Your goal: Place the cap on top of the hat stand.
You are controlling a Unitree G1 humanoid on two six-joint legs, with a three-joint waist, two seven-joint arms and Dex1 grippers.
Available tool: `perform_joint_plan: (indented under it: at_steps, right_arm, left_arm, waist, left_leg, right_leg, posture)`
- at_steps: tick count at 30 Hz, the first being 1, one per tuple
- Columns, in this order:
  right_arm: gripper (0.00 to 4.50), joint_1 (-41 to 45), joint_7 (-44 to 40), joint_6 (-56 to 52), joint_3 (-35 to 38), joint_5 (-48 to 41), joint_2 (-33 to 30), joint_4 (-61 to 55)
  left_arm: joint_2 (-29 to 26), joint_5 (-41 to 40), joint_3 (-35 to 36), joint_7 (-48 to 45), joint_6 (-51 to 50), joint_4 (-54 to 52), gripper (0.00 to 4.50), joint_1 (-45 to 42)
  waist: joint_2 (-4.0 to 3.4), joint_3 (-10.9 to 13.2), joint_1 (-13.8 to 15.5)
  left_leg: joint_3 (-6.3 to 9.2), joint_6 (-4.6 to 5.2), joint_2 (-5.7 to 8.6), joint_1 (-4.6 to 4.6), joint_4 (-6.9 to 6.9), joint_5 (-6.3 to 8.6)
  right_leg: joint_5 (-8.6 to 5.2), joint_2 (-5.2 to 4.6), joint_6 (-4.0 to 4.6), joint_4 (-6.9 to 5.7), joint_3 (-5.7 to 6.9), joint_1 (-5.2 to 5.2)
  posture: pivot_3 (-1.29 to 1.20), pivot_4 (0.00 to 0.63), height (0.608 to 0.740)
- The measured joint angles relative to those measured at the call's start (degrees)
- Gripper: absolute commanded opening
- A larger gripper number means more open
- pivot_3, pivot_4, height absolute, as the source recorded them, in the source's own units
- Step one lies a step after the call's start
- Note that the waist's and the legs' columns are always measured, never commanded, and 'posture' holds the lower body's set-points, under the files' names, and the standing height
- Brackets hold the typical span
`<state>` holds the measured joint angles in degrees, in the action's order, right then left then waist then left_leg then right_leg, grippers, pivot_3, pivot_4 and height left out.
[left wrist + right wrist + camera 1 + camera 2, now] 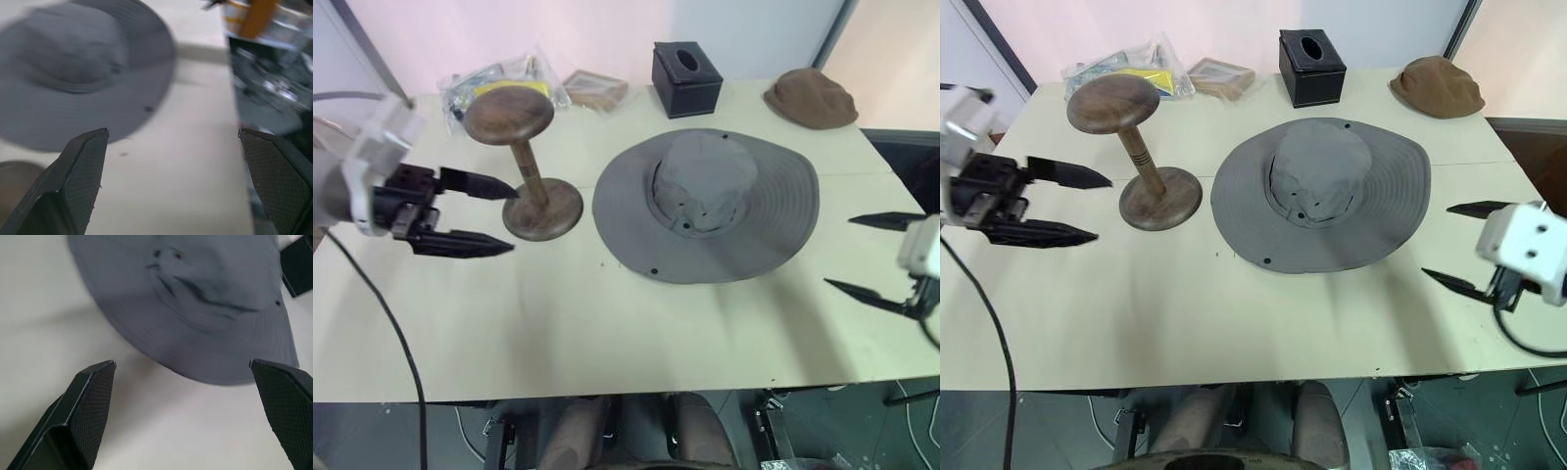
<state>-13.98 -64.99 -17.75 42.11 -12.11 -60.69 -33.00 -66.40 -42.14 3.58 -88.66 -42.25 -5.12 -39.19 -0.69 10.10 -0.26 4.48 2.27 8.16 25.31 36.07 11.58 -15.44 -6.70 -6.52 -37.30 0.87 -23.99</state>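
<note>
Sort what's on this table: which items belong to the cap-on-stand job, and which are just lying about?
Belongs to the job:
- cap, lying flat on the table
- hat stand, upright, top bare

Just lying about:
- black tissue box
- small brown cap
- plastic bags
- flat tan packet

We see bare worktop [607, 333] along the near edge; the hat stand [524, 162] and cap [705, 206] fill the middle, clutter lines the far edge.
</note>
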Motion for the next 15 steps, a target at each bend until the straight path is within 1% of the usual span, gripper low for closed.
perform_joint_plan:
  at_steps: [3,5,8,10,12,15]
  right_arm:
    - [4.50,-2.23,6.72,3.44,-3.83,8.05,4.22,-4.73]
    - [4.50,-4.33,9.69,5.66,-7.32,12.18,6.63,-6.37]
    - [4.50,-6.10,15.10,9.88,-15.07,20.40,9.43,-7.22]
    - [4.50,-4.40,18.58,10.92,-19.15,24.51,10.86,-6.84]
    - [4.50,-0.70,22.67,11.68,-24.21,28.91,12.76,-4.81]
    - [4.50,2.24,26.43,13.14,-30.58,33.90,14.23,-0.96]
  left_arm:
    - [3.01,1.67,-4.62,-2.57,1.31,1.62,4.43,-5.01]
    - [3.89,2.14,-6.70,-3.16,1.66,2.80,4.43,-6.92]
    - [5.09,2.14,-10.15,-3.58,2.39,4.41,4.43,-9.75]
    - [5.74,2.13,-11.79,-3.61,2.94,4.88,4.43,-10.82]
    - [6.37,2.20,-13.04,-3.62,3.55,5.80,4.43,-11.78]
    - [7.07,2.60,-14.03,-3.64,4.48,6.92,4.43,-12.59]
  waist:
    - [0.22,-0.03,0.23]
    - [0.25,-0.01,0.46]
    - [0.34,0.03,0.83]
    - [0.41,0.06,0.89]
    - [0.53,0.06,0.86]
    - [0.56,0.07,0.97]
  left_leg:
    - [0.00,0.00,0.00,-0.01,0.04,-0.01]
    - [0.00,0.01,0.00,0.01,0.08,-0.02]
    - [0.00,0.06,0.01,0.02,0.08,-0.08]
    - [0.00,-0.02,0.00,0.02,0.10,-0.14]
    - [0.02,-0.02,0.00,-0.02,0.10,-0.13]
    - [0.03,0.00,0.00,-0.02,0.10,-0.15]
  right_leg:
    - [-0.04,-0.01,0.06,0.01,0.00,0.04]
    - [-0.04,0.01,0.06,0.01,-0.01,0.00]
    - [-0.03,0.02,0.05,0.02,-0.02,-0.10]
    - [-0.03,0.04,0.05,0.00,-0.02,-0.10]
    - [-0.03,0.08,0.06,-0.02,-0.01,-0.11]
    - [-0.03,0.11,0.06,-0.03,-0.01,-0.14]
  posture:
    - [0.00,0.150,0.734]
    - [0.00,0.150,0.734]
    - [0.00,0.150,0.734]
    - [0.00,0.150,0.734]
    - [0.00,0.150,0.734]
    - [0.00,0.150,0.734]
